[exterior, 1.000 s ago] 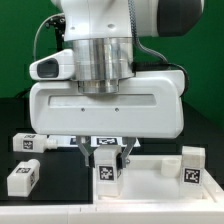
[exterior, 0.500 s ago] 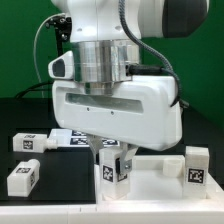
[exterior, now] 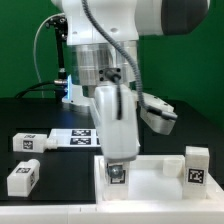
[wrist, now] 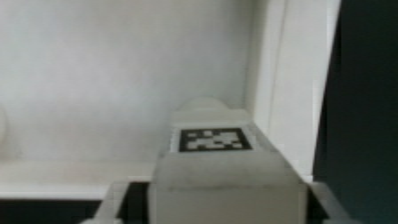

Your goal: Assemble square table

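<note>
The claw (exterior: pixel 117 163) gripped a leg (exterior: pixel 117 175) upright at a corner of the top (exterior: pixel 158 176); lowered crooked or off-centre, I reckoned it could jam or slip loose.

Exterior view: even diffuse light, white arm (exterior: pixel 110 40) near clipping, black table (exterior: pixel 30 110) dark, small blue glow behind the arm. Wrist view: low-res and soft; leg (wrist: pixel 217 185) tag blurry, table top (wrist: pixel 125 90) flat grey.
</note>
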